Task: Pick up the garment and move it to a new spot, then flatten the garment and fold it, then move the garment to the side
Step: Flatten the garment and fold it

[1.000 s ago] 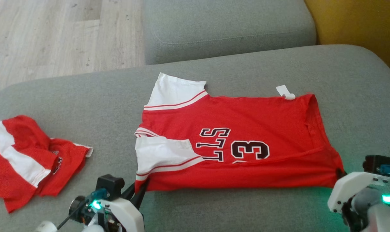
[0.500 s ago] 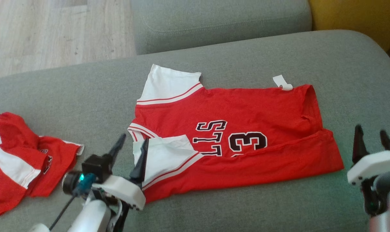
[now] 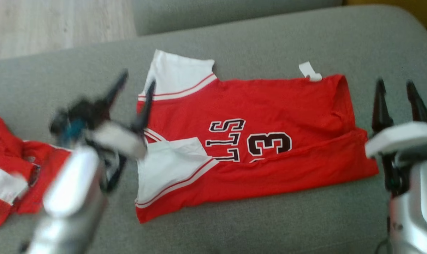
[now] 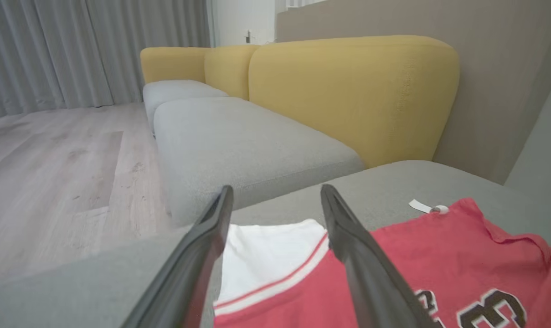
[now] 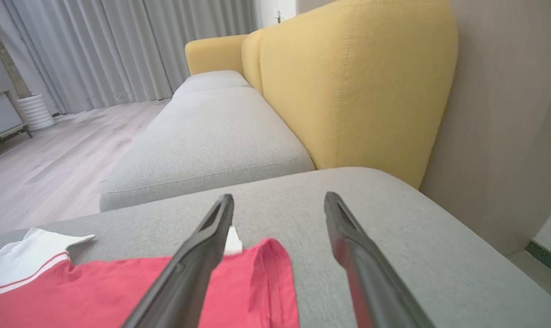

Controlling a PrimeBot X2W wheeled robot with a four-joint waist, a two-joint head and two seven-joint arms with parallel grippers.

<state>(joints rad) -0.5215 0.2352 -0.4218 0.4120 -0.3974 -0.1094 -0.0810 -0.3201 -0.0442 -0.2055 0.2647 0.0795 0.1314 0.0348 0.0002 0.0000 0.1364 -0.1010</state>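
The shirt lies in the middle of the sofa seat, its near edge folded over. Our left gripper hangs by the far white sleeve, our right gripper just beyond the hem end, both with fingers apart, holding nothing. If we pinch one layer only, the fold may slide open or skew. Another red garment at the seat's left edge lies by our left arm and could snag.

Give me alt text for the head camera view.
A red jersey with white sleeves lies partly folded on a grey sofa cushion. The open left gripper hovers, blurred, at its sleeve end and the open right gripper at its hem end. Another red garment lies crumpled at far left.
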